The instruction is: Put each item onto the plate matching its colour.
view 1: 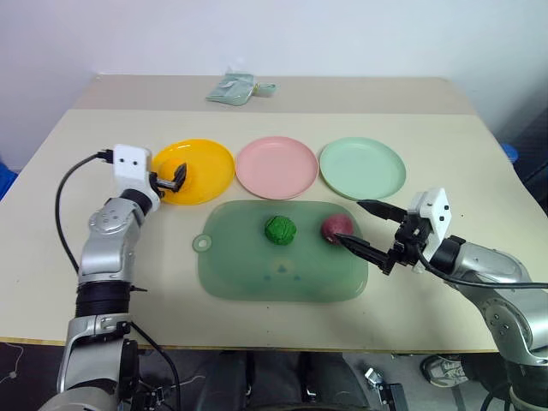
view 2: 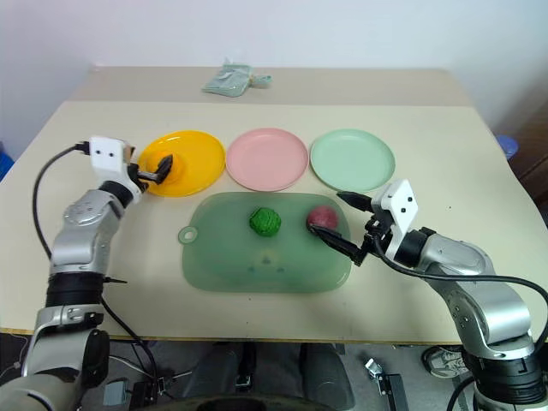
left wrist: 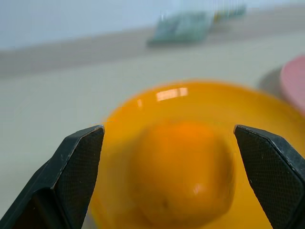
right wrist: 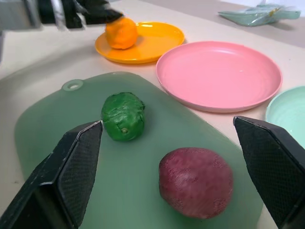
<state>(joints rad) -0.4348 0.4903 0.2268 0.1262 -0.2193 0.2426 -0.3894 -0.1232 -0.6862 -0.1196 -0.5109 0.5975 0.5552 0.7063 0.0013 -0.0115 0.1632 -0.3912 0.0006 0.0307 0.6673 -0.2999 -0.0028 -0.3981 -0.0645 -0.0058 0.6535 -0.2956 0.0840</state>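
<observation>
The orange item rests on the yellow-orange plate, near its left rim. My left gripper is open around it, and neither finger touches it. On the large green tray lie the bumpy dark green item and, to its right, the maroon-red item. My right gripper is open at the tray's right edge, one finger on each side of the maroon item, with gaps on both sides. The pink plate and the mint green plate stand bare behind the tray.
A folded pale green cloth lies at the table's far edge. A black cable loops from my left wrist over the table's left part. The three plates sit in a row just beyond the tray.
</observation>
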